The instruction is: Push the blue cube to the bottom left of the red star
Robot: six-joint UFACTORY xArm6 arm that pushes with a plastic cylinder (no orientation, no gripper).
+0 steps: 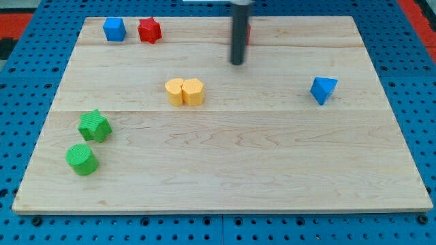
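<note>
The blue cube (114, 29) sits at the bench's (225, 170) top left — just beside the red star (149, 30), on its left. My tip (236, 63) — a bare rod, no jaws, holding nothing — stands well to their right, behind and to the right of the two touching yellow blocks (184, 92).

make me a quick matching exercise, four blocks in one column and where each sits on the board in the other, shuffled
Things:
1. blue cube
2. green star
3. blue triangular block
4. yellow blocks

Places:
A. view's right, mid-height
B. view's top left corner, beside the red star
C. near the middle, below and left of my tip
D. view's left, just above the green cylinder

Pairs: 1-B, 2-D, 3-A, 4-C
</note>
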